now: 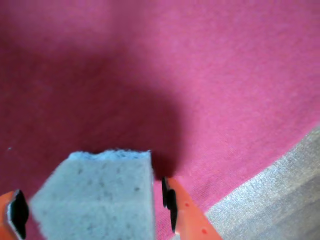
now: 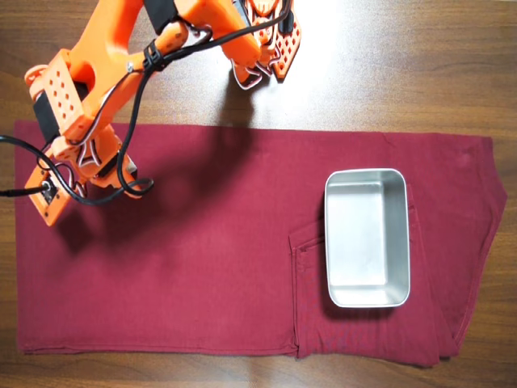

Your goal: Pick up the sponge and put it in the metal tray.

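In the wrist view the pale blue-grey sponge (image 1: 97, 195) sits between my two orange fingers, and my gripper (image 1: 95, 210) is shut on it, held above the red cloth (image 1: 200, 75) with a dark shadow beneath. In the overhead view my gripper (image 2: 262, 56) is at the top, over the cloth's far edge; the sponge is hidden under it there. The shiny metal tray (image 2: 367, 242) lies empty on the right part of the cloth, well away from my gripper.
The dark red cloth (image 2: 202, 259) covers most of the wooden table (image 2: 404, 65). The arm's orange base and cables (image 2: 73, 153) stand at the left. A strip of bare wood (image 1: 280, 195) shows at the lower right of the wrist view.
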You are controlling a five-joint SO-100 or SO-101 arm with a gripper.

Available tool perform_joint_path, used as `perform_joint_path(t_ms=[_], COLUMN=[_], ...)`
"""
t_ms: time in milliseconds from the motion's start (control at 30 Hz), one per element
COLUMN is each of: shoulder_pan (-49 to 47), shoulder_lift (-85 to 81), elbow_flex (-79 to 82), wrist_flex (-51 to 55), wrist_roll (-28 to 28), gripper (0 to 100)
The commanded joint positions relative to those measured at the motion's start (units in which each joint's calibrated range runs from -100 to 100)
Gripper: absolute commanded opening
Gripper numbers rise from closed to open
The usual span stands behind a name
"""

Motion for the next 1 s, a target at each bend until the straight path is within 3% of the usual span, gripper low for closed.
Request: perform_joint_path(t_ms=[0,433,467,533,700,833,967], shoulder_pan=[-0.80,-0.89,-1.09,-1.47,-2.62,-4.83,-19.70], shoulder_lift=[0.23,-1.99,-1.99,-1.63,-1.63,-9.80,-27.73], elbow_flex=[-2.12,-4.49,-4.49,-4.40,-0.75,-3.58,-3.39], wrist_flex=[-1.40,1.74,1.55,1.46,-1.40,5.98,13.72], wrist_roll=[-0.24,-1.07,-1.22,-1.86,-3.08,-5.18,-7.03], gripper=[35,26,22,0,0,0,0])
